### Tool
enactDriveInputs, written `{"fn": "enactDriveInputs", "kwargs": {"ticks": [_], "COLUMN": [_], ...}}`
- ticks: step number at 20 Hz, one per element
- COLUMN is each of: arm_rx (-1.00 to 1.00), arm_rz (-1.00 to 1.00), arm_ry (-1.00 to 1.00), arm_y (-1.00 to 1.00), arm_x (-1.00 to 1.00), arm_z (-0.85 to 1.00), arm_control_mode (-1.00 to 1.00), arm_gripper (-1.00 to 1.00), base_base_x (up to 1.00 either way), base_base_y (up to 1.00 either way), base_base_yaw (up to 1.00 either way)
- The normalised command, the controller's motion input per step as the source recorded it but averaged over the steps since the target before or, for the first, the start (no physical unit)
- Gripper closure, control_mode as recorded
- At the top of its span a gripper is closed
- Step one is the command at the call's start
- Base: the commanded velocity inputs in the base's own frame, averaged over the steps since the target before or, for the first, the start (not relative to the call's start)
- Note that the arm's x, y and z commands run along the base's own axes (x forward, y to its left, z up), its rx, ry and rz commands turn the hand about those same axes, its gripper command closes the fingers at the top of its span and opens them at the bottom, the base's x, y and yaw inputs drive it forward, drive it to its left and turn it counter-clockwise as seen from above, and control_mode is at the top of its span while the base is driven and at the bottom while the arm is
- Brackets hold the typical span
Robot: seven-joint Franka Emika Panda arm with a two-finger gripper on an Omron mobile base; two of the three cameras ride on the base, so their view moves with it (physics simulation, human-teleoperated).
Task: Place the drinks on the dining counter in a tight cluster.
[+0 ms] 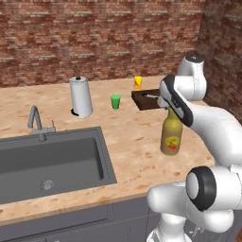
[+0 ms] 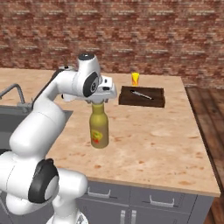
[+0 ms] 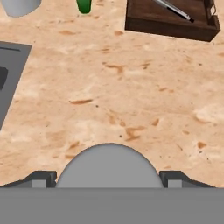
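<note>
The fat yellow-olive bottle (image 1: 171, 137) (image 2: 99, 129) is held upright just above the light speckled dining counter (image 1: 132, 137) (image 2: 153, 140), toward its right half. My gripper (image 1: 171, 109) (image 2: 99, 101) comes straight down onto its neck. In the hand view the grey cap (image 3: 109, 166) spans the whole gap between the two fingertips (image 3: 43, 179), which touch it on both sides. The bottle's base looks to be off the counter. The dark wine bottle and the small red-capped bottle are out of view.
A dark wooden tray (image 1: 146, 100) (image 2: 142, 96) (image 3: 170, 19) with a utensil lies behind the bottle. A green cup (image 1: 115, 101) (image 3: 84, 5), a yellow-orange cup (image 1: 137, 82) (image 2: 135, 79) and a paper towel roll (image 1: 81, 97) stand farther back. The steel sink (image 1: 47, 160) and faucet (image 1: 35, 123) are at the left.
</note>
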Motion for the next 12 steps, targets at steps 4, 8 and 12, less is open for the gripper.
{"fn": "enactDriveInputs", "kwargs": {"ticks": [4,8,12], "arm_rx": [0.0,0.0,0.0], "arm_rz": [0.0,0.0,0.0], "arm_ry": [-0.01,-0.03,-0.04], "arm_y": [0.0,0.0,0.0], "arm_x": [0.01,0.0,0.0], "arm_z": [-0.39,-0.47,-0.49], "arm_control_mode": [-1.0,-1.0,-1.0], "arm_gripper": [1.0,1.0,1.0], "base_base_x": [0.0,0.0,0.0], "base_base_y": [0.0,0.0,0.0], "base_base_yaw": [0.0,0.0,0.0]}}
